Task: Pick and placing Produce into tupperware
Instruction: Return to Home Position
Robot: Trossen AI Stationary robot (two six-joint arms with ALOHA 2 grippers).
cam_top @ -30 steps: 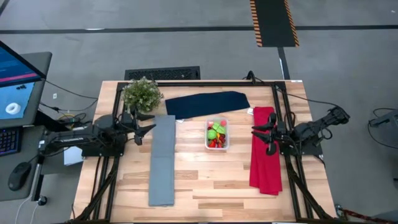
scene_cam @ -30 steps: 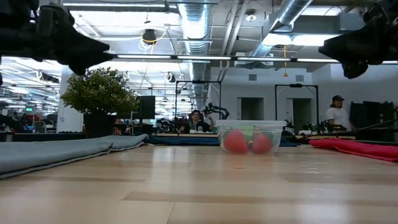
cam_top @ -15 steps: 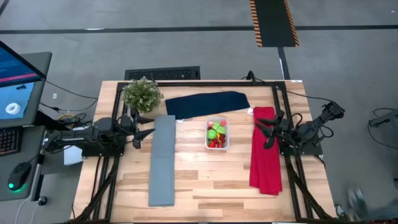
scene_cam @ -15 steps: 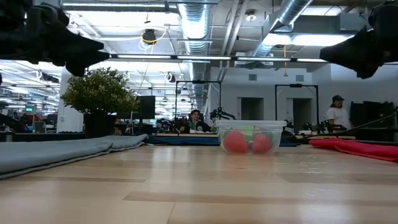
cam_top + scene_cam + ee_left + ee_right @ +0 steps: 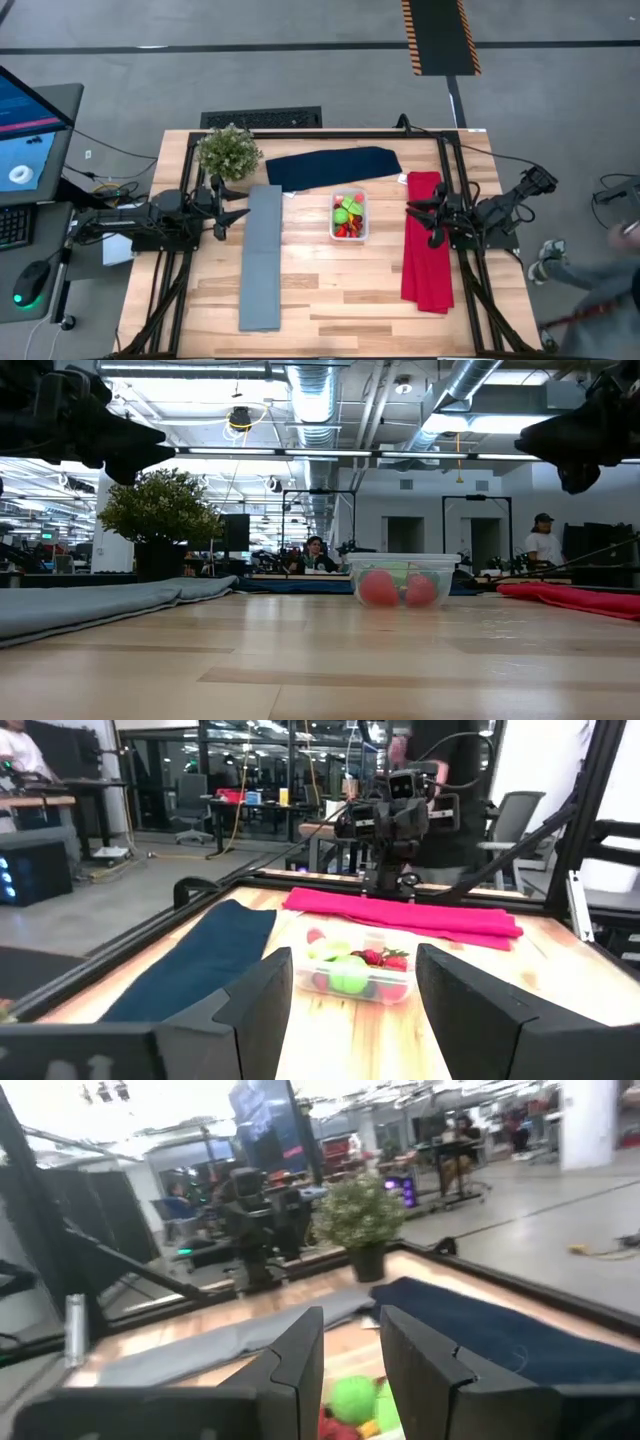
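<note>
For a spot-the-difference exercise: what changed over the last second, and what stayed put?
The right pincer, over the red cloth, tilted briefly, then swung back to nearly where it began, empty. A person has appeared right of the table. The left pincer shifted slightly; the tub of toy fruit, the grey cloth and the navy cloth stayed put.

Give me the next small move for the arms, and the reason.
Probably draw both arms back to rest. The produce sits in the tupperware, none shows loose on the table, and the left gripper and right gripper hang open and empty at either side.
</note>
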